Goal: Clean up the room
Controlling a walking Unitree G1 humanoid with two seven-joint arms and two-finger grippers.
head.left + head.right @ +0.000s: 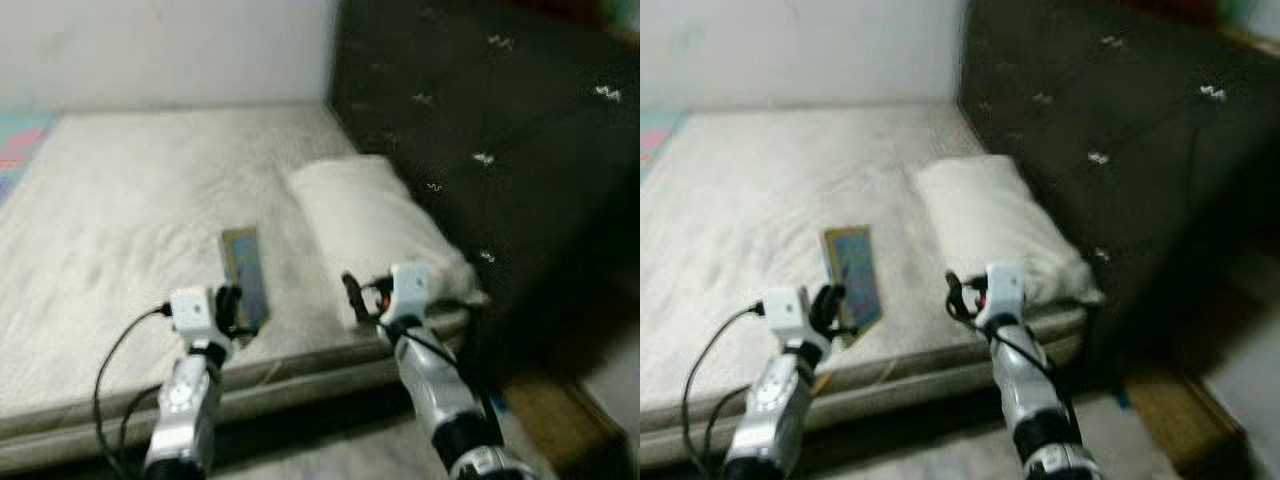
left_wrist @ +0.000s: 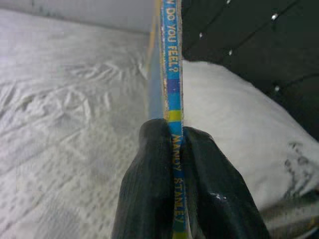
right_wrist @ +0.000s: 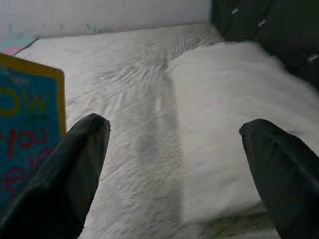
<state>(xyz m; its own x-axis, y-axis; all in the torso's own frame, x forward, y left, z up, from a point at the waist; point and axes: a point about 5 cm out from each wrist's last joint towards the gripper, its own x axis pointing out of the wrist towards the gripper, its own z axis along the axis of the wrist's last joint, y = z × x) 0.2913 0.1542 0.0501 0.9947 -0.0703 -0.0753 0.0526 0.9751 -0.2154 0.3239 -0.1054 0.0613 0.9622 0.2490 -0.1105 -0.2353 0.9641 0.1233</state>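
A thin blue book (image 1: 245, 272) with a yellow border is held up in the air near the front of the bed (image 1: 120, 210). My left gripper (image 1: 230, 308) is shut on its lower end. In the left wrist view the black fingers (image 2: 149, 189) pinch the book's spine (image 2: 172, 89), which carries printed letters. My right gripper (image 1: 354, 296) hovers at the bed's front edge just before the white pillow (image 1: 375, 225). It is open, and its fingers (image 3: 84, 149) are spread wide with nothing between them. The book's cover (image 3: 27, 124) is beside the right gripper.
A dark tufted headboard (image 1: 500, 120) rises on the right behind the pillow. A pale wall (image 1: 170, 50) backs the bed. A colourful mat (image 1: 20, 140) lies at the far left. A brown patch of floor (image 1: 555, 415) lies at the lower right.
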